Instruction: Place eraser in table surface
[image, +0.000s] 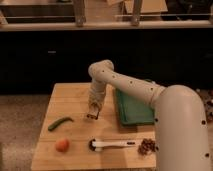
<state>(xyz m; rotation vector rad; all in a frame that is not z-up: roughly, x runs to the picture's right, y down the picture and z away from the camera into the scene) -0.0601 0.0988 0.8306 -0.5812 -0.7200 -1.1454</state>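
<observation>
Over the middle of the table surface (75, 97), the gripper (93, 114), pointing down at the end of the white arm (131, 86). Clamped between its fingers, the eraser (94, 106): a tiny pale tan-whitish block, rectangular, far shorter than the green pepper (60, 123). Touching the planks or above them, cannot tell. Just right of the gripper, the raised rim of the green tray (120, 114), running near to far. To the left and nearer, the pepper, lying aslant, apart from the gripper. Nearer still, an orange ball (62, 145) towards the left near corner, a white-handled utensil (116, 144) lying left to right, and a brown lumpy cluster (146, 146) at its right end. Bare wood left of and beyond the gripper, out to the table's left and far edges.
</observation>
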